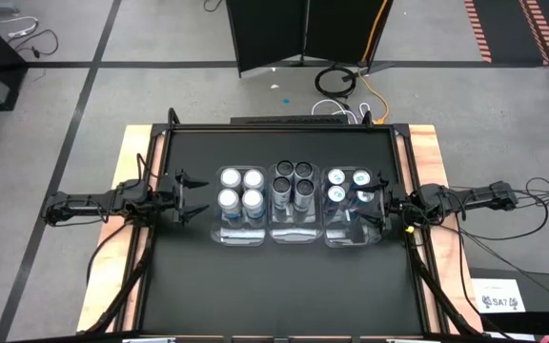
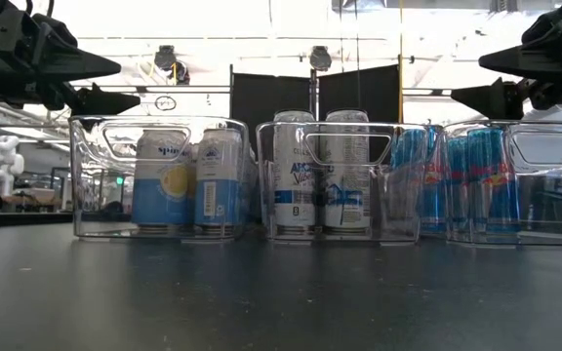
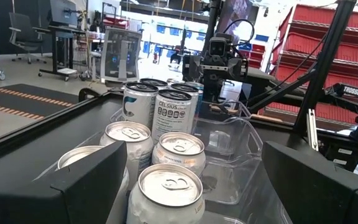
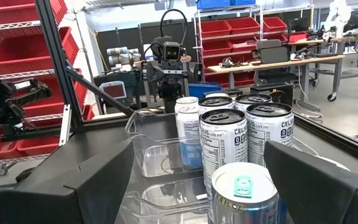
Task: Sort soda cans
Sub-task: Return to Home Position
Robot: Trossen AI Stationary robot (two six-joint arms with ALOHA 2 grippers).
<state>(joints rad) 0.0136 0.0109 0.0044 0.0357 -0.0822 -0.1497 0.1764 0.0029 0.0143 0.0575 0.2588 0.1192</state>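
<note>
Black tabletop fills the near ground of the low view, bare up to a row of three clear plastic bins standing side by side across the middle of the table. The left bin holds four silver-topped cans with pale blue and yellow sides, upright in a square of two by two. The centre bin holds four Celsius cans, white-sided with dark tops, also upright and packed together. The right bin holds four blue cans with pale tops and teal tabs; the red mark on their sides looks like Red Bull, though it is too blurred to be sure. Every can in view sits inside a bin.

The left gripper hangs just beside the outer wall of the left bin, above rim height in the low view; its fingers are spread wide with nothing between them. The right gripper hangs at the outer wall of the right bin, its tips over the middle of that bin in the high view and above the rim in the low view; its fingers are likewise spread wide and empty. The two face each other across the row.

Beyond the table stand dark upright panels.
</note>
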